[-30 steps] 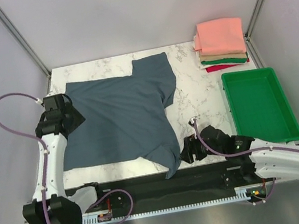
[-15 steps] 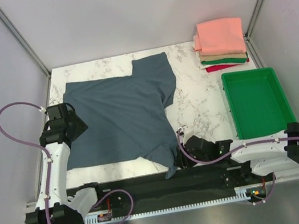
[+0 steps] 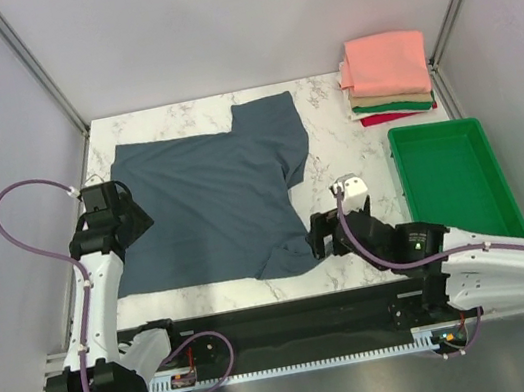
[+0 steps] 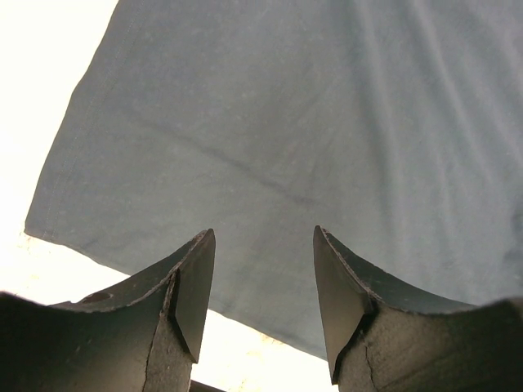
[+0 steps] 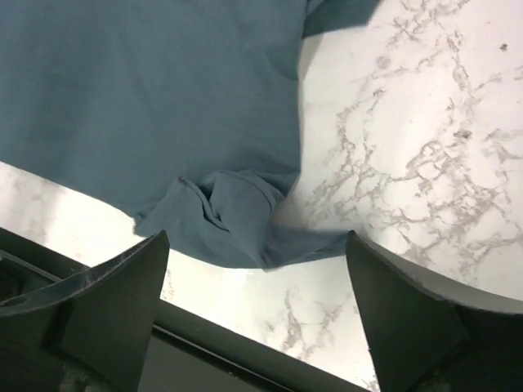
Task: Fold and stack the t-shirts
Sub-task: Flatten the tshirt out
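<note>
A slate blue-grey t-shirt lies spread on the marble table, its near-right sleeve bunched just inside the front edge. My left gripper hovers open over the shirt's left edge; in the left wrist view the cloth fills the frame beyond the open gripper, with nothing between the fingers. My right gripper stands wide open just right of the bunched sleeve. In the right wrist view the crumpled sleeve lies ahead of the empty gripper. Folded t-shirts are stacked at the back right, salmon-pink on top.
A green plastic tray sits at the right, in front of the folded stack. The table's front edge and a black rail run just below the sleeve. Bare marble lies between shirt and tray.
The sleeve that hung over the front edge now lies bunched on the table. My right gripper moved away from the edge and opened. The left gripper shifted slightly nearer.
</note>
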### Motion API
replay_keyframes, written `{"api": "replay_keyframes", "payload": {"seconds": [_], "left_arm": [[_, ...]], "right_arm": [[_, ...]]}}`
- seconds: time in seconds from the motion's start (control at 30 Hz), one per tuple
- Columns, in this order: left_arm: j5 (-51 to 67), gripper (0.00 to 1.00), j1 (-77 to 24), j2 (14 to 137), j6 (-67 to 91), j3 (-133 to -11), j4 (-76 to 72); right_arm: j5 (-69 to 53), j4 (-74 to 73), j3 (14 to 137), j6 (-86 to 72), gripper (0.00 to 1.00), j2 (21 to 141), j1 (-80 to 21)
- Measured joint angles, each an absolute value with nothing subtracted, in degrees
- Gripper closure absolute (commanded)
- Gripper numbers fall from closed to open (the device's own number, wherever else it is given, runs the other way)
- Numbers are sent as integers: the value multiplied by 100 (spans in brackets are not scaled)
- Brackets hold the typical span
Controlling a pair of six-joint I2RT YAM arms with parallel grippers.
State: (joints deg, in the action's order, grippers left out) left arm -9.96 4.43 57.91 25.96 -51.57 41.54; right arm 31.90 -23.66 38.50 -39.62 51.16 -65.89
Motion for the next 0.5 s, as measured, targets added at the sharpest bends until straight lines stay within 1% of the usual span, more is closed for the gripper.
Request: {"api": "replay_keyframes", "payload": {"seconds": [0.07,0.17,0.2,0.3,0.33,0.4,0.5], "left_arm": [[-996,41,445,5787,2596,-5155,4154],[-996,41,445,5747,2596,-5133,4150],[-993,41,449,5741,2596,-5131,4147],[-987,41,454,5736,2596,-5131,4147],[-985,42,454,5736,2593,-5131,4147],[-969,42,454,5736,2596,-5129,4145],[-880,42,454,5732,2596,-5124,4141]], "right_arm": [[3260,-2462,3802,-4045,2,5183,-6589],[3063,-2416,3245,-4265,2,5402,-6591],[2991,-2421,3041,-4329,4,5426,-6591],[2661,-2392,2473,-4488,14,5424,-6589],[2561,-2359,2403,-4506,16,5417,-6589],[2366,-2213,2390,-4499,16,5400,-6608],[2327,-2143,2692,-4351,18,5533,-6716]]}}
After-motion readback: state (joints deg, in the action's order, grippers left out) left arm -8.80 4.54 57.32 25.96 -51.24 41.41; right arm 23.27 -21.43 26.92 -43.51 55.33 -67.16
